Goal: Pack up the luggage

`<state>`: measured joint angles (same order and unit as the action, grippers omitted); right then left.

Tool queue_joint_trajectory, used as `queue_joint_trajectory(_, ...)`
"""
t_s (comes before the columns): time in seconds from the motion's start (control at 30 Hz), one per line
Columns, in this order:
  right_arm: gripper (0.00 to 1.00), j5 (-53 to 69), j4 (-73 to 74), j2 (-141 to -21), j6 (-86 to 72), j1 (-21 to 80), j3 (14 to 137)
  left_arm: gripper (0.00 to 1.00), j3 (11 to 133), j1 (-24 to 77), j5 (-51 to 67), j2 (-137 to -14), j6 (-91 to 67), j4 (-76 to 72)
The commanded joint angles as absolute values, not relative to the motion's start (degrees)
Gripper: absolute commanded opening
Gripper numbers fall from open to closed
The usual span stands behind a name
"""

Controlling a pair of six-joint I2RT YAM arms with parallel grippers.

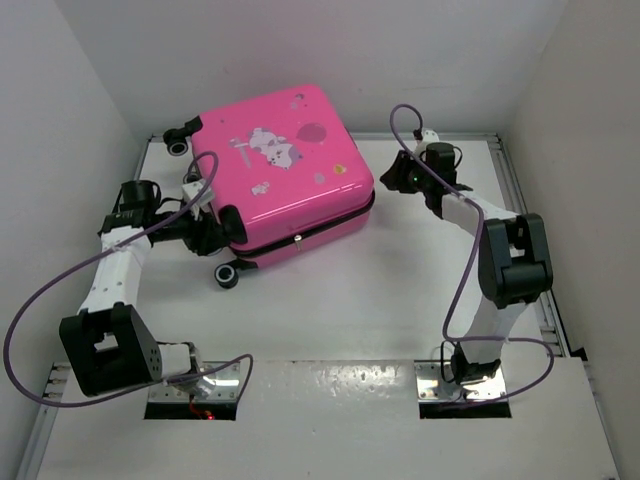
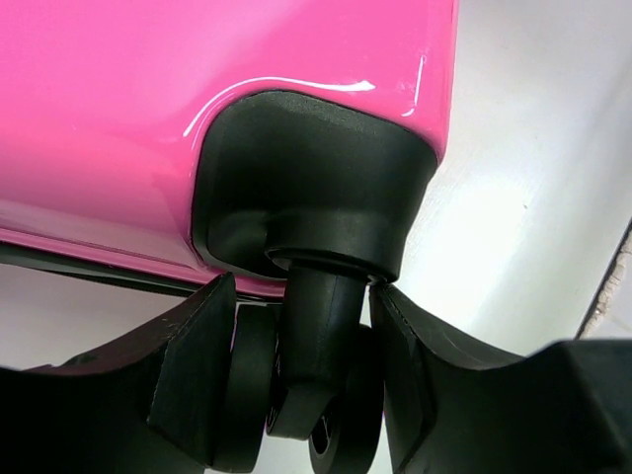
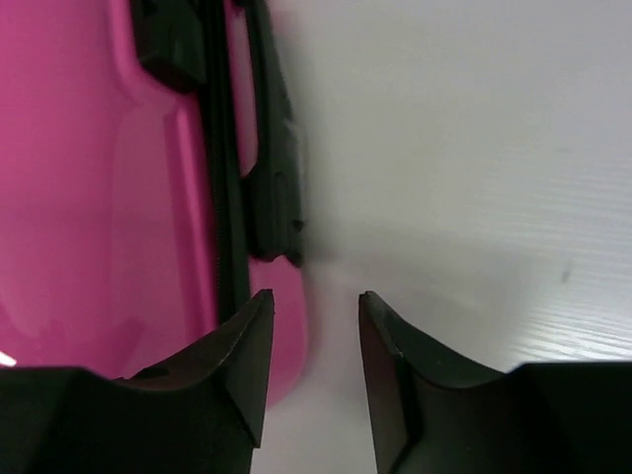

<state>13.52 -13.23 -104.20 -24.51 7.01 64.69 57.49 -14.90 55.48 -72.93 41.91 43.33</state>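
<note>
Evidently the luggage point(image 1: 285, 170) is already zipped up: it lies flat on the table point(image 1: 400, 300), printed side up, toward the far left of centre, with its black seam point(image 3: 225, 197) running round the edge. The left gripper point(image 2: 306, 375) is at the case's left end, its fingers point(image 2: 188, 355) clamped on either side of a caster wheel point(image 2: 316, 336), which I judge is meant to brace or steer the case so it cannot slide while the other arm works. The right gripper point(image 3: 316, 306) sits low at the opposite, right-hand side, just beside the seam; its fingers point(image 3: 247, 346) stand partly apart with only bare table between them, grasping nothing. A black fitting point(image 3: 276, 188) juts from the shell near the seam, though I cannot tell whether it is a zip pull or a handle. Two other wheels point(image 1: 228, 275) stick out at the left end, and a purple cable point(image 1: 170, 225) loops close over the left arm, where it could snag.
</note>
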Motion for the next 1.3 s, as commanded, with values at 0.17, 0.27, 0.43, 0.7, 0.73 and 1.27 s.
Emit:
queue_joint_trajectory(0.17, 0.36, 35.31, -27.15, -105.82, -36.12, 7.73, 63.81, 0.19, 52.13, -9.94, 43.77, -75.67, 37.53, 24.27)
queue_joint_trajectory(0.27, 0.38, 40.24, -29.79, -105.82, -37.7, 8.7, 63.98, 0.18, 50.27, -7.04, 41.31, -77.95, 39.28, 22.51)
queue_joint_trajectory(0.43, 0.38, 46.83, -33.74, -105.73, -39.72, 10.72, 65.04, 0.18, 48.43, -5.1, 39.64, -81.73, 42.1, 21.98)
queue_joint_trajectory(0.7, 0.45, 53.69, -37.09, -104.16, -37.36, 14.68, 65.66, 0.35, 48.43, -10.45, 45.18, -77.8, 49.99, 26.52)
queue_joint_trajectory(0.73, 0.45, 54.05, -37.0, -103.8, -36.74, 14.68, 65.39, 0.35, 48.43, -11.07, 44.04, -77.17, 51.23, 27.24)
queue_joint_trajectory(1.27, 0.68, 39.46, -30.59, -107.74, -31.71, 4.13, 74.17, 0.8, 57.47, -40.6, 39.96, -70.94, 114.79, 72.69)
